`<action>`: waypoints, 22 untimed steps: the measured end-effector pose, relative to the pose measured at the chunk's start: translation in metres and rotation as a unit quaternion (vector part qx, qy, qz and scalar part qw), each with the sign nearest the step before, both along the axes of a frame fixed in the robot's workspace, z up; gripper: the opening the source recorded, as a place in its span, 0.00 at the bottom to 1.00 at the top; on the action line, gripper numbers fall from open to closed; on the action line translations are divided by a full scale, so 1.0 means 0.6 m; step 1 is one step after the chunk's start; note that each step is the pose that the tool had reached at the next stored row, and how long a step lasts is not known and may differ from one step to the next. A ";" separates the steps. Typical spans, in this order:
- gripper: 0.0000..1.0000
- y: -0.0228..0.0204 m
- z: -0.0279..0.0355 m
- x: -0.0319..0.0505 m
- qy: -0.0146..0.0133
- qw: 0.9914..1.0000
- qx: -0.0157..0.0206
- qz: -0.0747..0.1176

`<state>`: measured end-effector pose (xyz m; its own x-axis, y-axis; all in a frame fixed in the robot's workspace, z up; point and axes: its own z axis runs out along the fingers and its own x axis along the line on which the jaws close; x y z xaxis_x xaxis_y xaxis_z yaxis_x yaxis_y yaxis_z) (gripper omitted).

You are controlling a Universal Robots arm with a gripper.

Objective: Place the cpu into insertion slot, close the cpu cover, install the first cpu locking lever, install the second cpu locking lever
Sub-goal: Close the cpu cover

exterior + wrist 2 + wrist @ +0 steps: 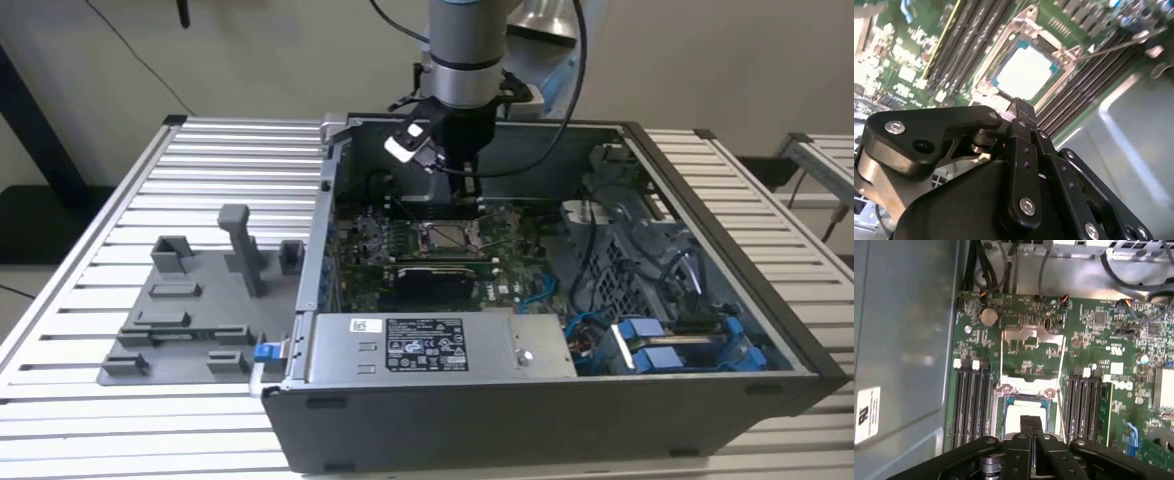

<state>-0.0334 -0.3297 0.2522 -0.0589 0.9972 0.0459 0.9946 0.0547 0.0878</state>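
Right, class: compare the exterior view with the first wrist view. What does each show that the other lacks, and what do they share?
The exterior view adds the slatted table, the grey fixture tray at the exterior view's left, the power supply and the arm reaching into the case. The first wrist view adds the cpu cover flipped open, the pale cpu lying in the socket, and a round battery. Both share the green motherboard and the gripper poised over the socket.

Your exterior view looks down into the computer case (534,425) from well back, while both wrist views peer closely past the end effector (1032,421) (1019,104) at the insertion slot (1024,407) (1026,75).
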 end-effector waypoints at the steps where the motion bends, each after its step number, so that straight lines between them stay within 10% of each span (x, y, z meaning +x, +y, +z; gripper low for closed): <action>1: 0.11 -0.0017 0.000 0.005 0.002 1.000 0.000 0.000; 9: 0.11 -0.0101 0.000 0.053 0.023 1.000 0.000 0.000; 22: 0.11 -0.0142 0.000 0.121 0.044 0.999 0.002 0.000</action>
